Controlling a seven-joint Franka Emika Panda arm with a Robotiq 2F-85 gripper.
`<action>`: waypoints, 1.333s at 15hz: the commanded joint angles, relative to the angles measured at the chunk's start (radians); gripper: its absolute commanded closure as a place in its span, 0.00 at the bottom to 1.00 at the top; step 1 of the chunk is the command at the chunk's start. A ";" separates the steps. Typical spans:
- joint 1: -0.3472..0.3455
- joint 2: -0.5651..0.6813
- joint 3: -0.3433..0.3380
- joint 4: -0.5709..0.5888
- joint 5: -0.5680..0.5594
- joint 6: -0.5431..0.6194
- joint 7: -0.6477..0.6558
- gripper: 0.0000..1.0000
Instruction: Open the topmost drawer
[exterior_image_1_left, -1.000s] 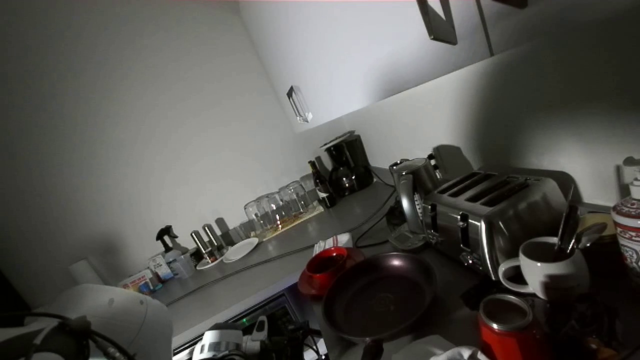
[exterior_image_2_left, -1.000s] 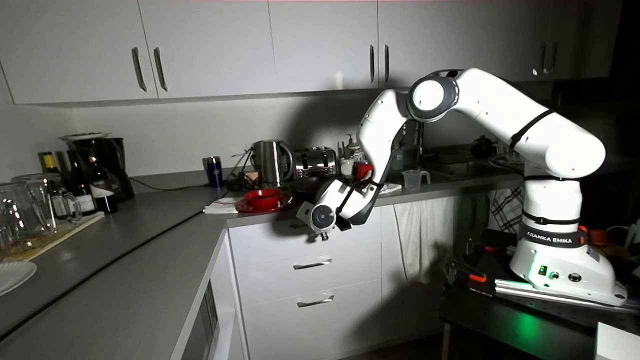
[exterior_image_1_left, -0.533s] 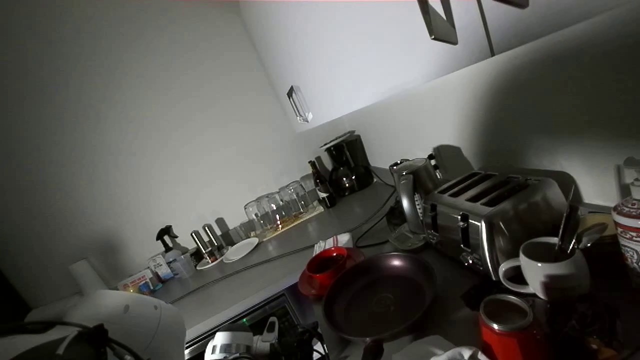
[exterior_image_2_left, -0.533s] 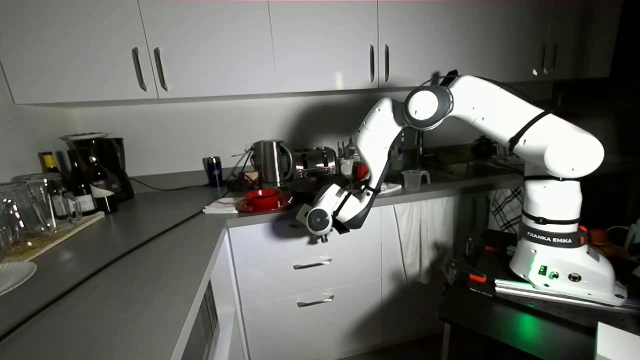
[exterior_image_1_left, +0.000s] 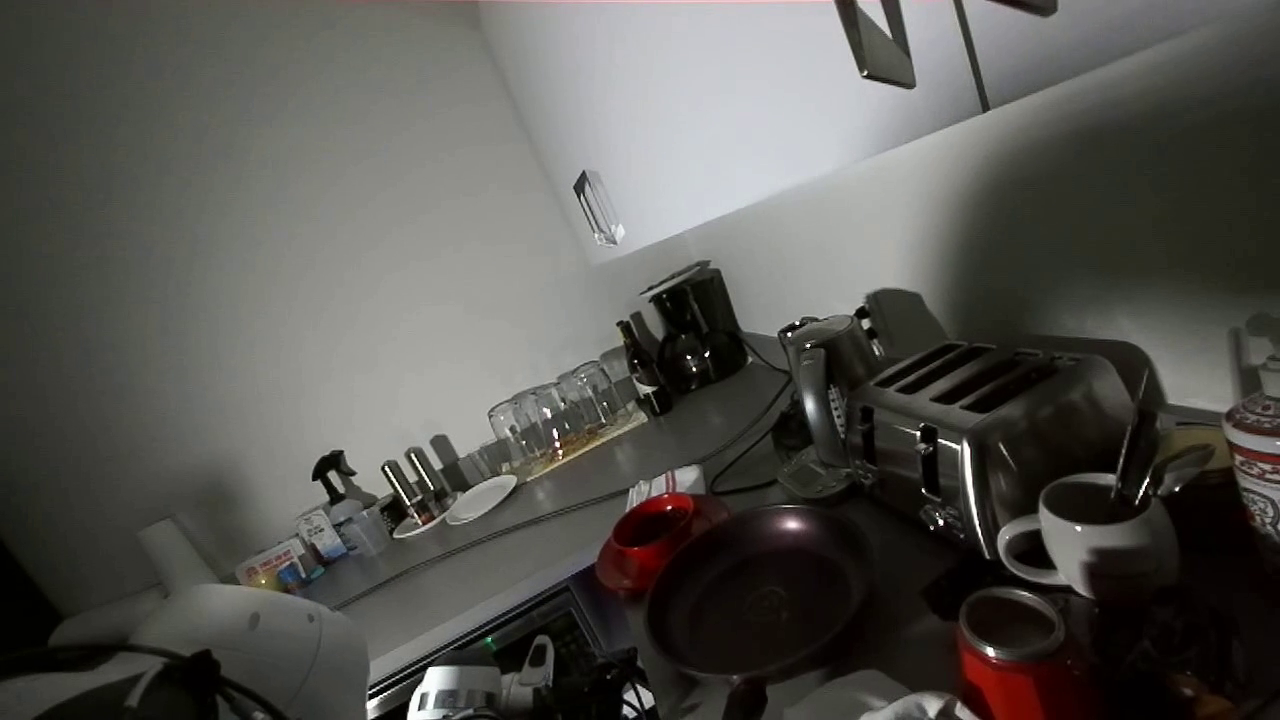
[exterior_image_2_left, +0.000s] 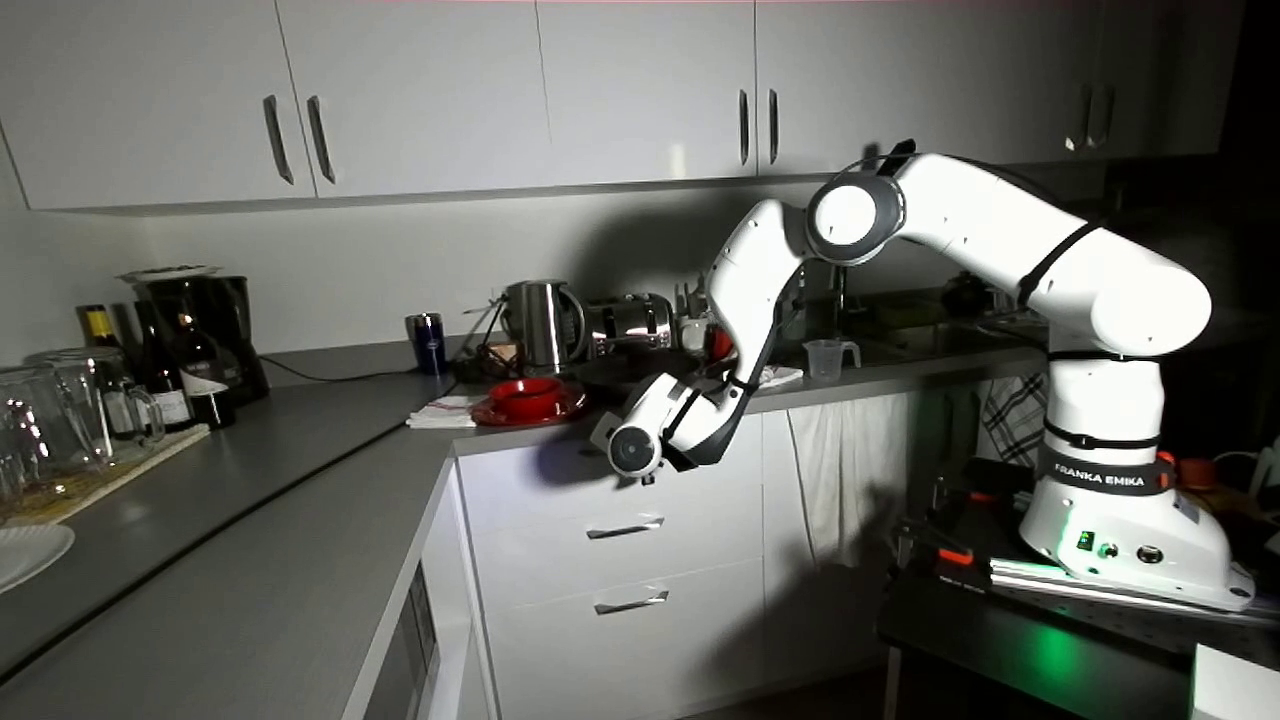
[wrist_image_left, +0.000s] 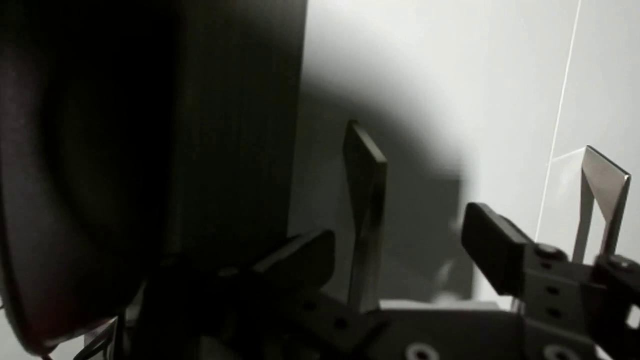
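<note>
Wrist view: spread claw (wrist_image_left: 398, 245) at the bar handle (wrist_image_left: 370, 240), topmost drawer (wrist_image_left: 420, 150) closed

The claw stood with its fingers (wrist_image_left: 495, 250) wide apart. In that picture the bar handle ran between them, its lower end hidden behind the claw's dark body. Nothing was pinched; whether a finger touched the bar handle could not be told.

The bar handle sat on the pale front of the topmost drawer, near the edge of the grey tabletop (exterior_image_2_left: 280, 540), while the lower handle (wrist_image_left: 605, 180) lay outside the fingers. In an exterior view the topmost drawer appeared flush with the drawer front below (exterior_image_2_left: 530, 565), just under the tabletop, so the reach looked nearly finished and the opening itself not begun. What was left, judging from this, was to bring the fingers together on the bar handle and draw the drawer straight out.

Against the frame from a second earlier, the wrist (exterior_image_2_left: 635, 450) sat slightly lower and further left in an exterior view, and the elbow (exterior_image_2_left: 847, 215) had dipped with it; over the last half second the shift was very small. The topmost drawer had not come forward. Farther out, the red bowl (exterior_image_2_left: 527, 400) on its red plate (exterior_image_2_left: 575, 404), the steel kettle (exterior_image_2_left: 540, 325), the frying pan (exterior_image_1_left: 758, 595) and the steel toaster (exterior_image_1_left: 1000, 430) were where they had been.
</note>
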 joint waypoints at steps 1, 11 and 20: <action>-0.004 0.037 -0.010 0.011 0.010 0.005 -0.011 0.56; -0.017 0.016 0.000 -0.029 -0.019 -0.003 0.004 0.90; -0.026 0.031 0.038 -0.043 0.009 0.053 -0.059 0.90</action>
